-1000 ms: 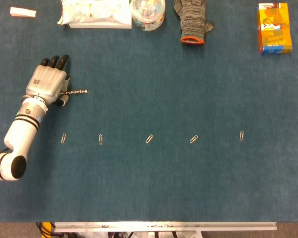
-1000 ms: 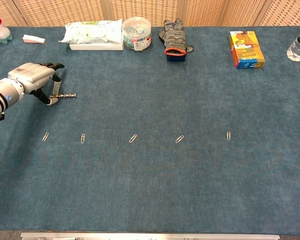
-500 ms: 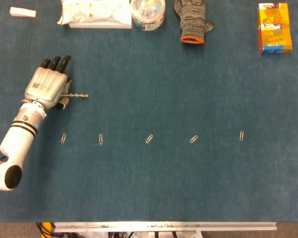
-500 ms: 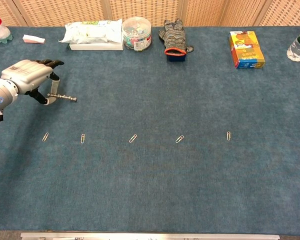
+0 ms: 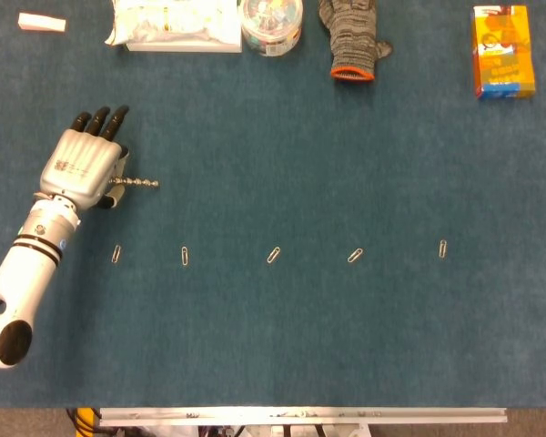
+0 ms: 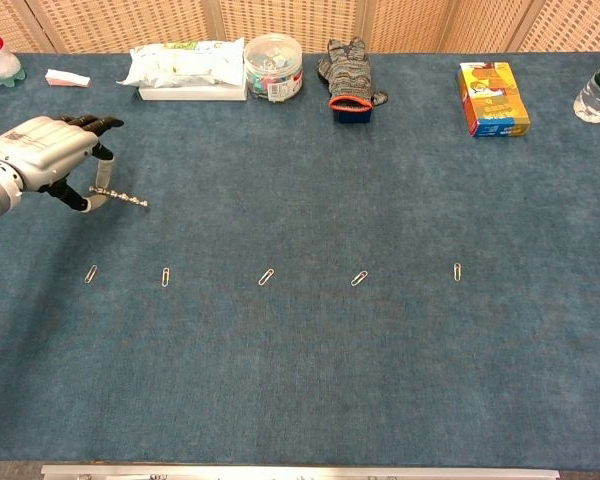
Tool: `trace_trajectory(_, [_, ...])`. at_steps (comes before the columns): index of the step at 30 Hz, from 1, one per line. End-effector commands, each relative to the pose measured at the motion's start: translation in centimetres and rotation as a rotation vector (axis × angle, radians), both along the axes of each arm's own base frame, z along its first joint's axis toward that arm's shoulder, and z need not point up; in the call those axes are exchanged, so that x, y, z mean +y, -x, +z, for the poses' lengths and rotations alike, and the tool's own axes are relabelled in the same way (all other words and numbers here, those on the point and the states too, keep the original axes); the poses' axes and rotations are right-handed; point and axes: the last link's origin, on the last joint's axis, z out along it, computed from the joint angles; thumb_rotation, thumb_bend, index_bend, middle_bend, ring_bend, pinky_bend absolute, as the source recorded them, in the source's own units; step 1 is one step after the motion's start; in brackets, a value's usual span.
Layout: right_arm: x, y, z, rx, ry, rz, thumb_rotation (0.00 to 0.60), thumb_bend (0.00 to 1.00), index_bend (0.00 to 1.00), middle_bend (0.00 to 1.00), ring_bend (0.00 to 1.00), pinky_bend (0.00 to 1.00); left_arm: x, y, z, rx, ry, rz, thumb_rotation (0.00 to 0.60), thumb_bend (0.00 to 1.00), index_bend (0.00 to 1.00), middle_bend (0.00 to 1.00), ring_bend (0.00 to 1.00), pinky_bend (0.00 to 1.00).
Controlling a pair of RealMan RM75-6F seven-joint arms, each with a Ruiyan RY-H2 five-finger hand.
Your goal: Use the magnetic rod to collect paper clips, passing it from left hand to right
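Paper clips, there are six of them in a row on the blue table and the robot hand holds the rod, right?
Not quite: the head view shows five paper clips in the row, not six. The left robot hand does hold the rod above the blue table.

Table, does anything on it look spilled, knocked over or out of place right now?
Nothing stands out. Five paper clips lie apart in a row on the blue table, none on the magnetic rod yet, which the left hand holds sloping down to its right end. The tub, glove and orange box sit along the far edge.
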Motion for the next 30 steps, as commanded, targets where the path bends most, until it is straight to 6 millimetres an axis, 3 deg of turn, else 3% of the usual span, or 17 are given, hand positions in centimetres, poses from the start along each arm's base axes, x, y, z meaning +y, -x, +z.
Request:
trace_trajectory(1, [0.0, 0.0, 0.0, 0.001, -0.001, 0.001, 0.6, 0.14, 0.24, 0.14, 0.11, 0.31, -0.4, -0.2, 0.3, 0.002, -0.001, -0.012, 0.6, 0.33, 0.63, 0.01, 0.0, 0.11])
trace_trajectory(22, [0.2, -0.1, -0.1, 0.0, -0.002, 0.009, 0.6, 0.14, 0.24, 0.14, 0.11, 0.31, -2.4, -1.4, 1.9, -0.033, -0.02, -0.051, 0.6, 0.33, 0.64, 0.02, 0.0, 0.11])
trace_trajectory(30, [0.2, -0.2, -0.1, 0.0, -0.007, 0.012, 0.6, 0.14, 0.24, 0.14, 0.12, 0.31, -4.5, -2.5, 2.4, -0.04, 0.002, -0.103, 0.6, 0.33, 0.64, 0.03, 0.0, 0.11])
